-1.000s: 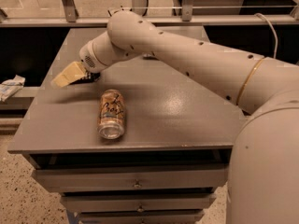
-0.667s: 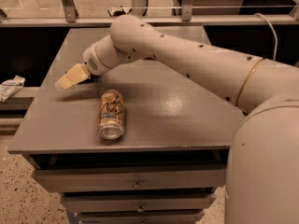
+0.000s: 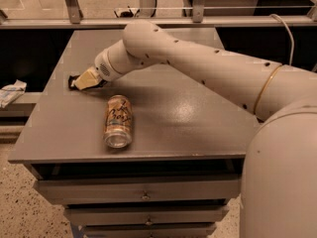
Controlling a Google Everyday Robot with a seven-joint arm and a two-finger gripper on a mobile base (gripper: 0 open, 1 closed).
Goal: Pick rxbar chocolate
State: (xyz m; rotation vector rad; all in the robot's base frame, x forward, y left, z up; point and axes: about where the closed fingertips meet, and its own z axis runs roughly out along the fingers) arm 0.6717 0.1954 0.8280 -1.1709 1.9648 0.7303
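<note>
The rxbar chocolate point(image 3: 72, 81) lies flat on the grey table top point(image 3: 198, 118) near its left edge. Only a dark sliver of its black wrapper shows, and the rest is hidden under my gripper. My gripper point(image 3: 85, 80) is low over the bar, at the end of the cream arm that reaches in from the right. An orange-tan drink can point(image 3: 118, 121) lies on its side just in front of the gripper, a closed end toward the table's front edge.
The table's left edge runs close beside the gripper. A crumpled white wrapper point(image 3: 12, 91) lies on a lower ledge to the left. Drawers point(image 3: 143, 196) sit under the table top. A metal rail point(image 3: 163, 20) runs along the back.
My gripper has shifted a little to the right, and a dark edge of the bar now shows at its left side. The can has not moved.
</note>
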